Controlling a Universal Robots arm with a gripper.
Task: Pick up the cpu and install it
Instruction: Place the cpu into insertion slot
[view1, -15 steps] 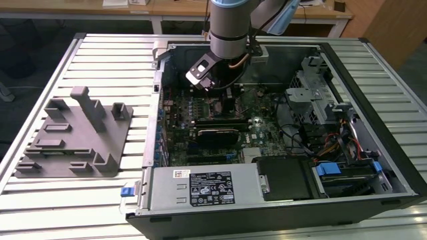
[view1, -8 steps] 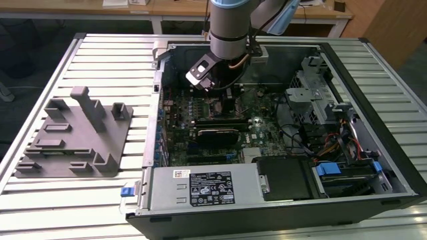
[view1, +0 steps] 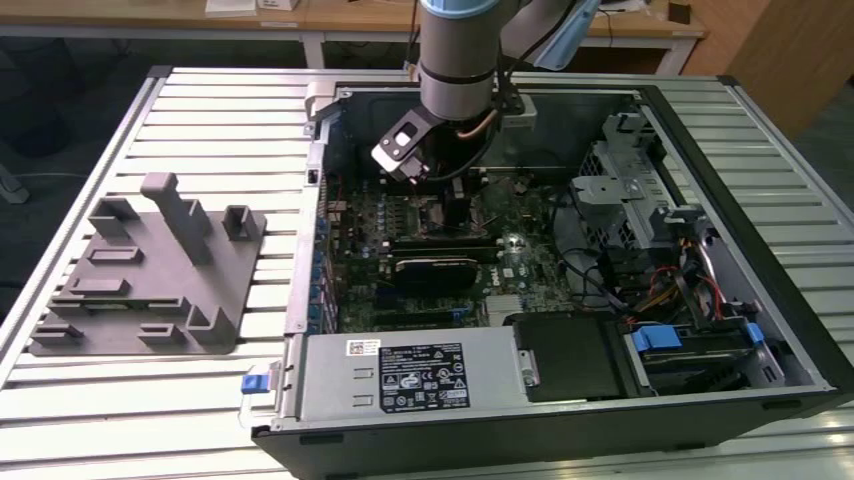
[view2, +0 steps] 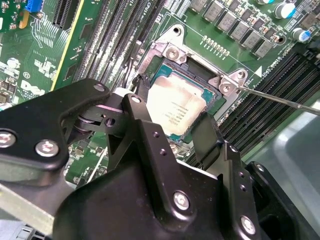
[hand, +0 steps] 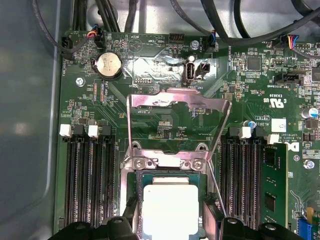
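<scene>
A: What is found around the cpu?

B: It is clamped between the jaws, which are closed on two of its opposite edges, directly over the socket of the motherboard. A hinged metal load plate is seen raised just beyond it. A thin lever rod is stretched out beside it, and rows of memory slots are laid along both sides. A coin cell is set farther off on the board.

A: And the surroundings?

B: The board is housed in an open computer case, into which the arm is lowered. The case is crossed by cables, and a power supply is fitted at its near end. It is laid on a slatted metal surface. A grey fixture tray is placed well apart, at the exterior view's left. Wooden desks are seen behind.

A: What cannot be made out?

B: Part of the cpu is covered by the jaws' black body in both wrist views. Whether it is seated in the socket or held just above cannot be told
</scene>
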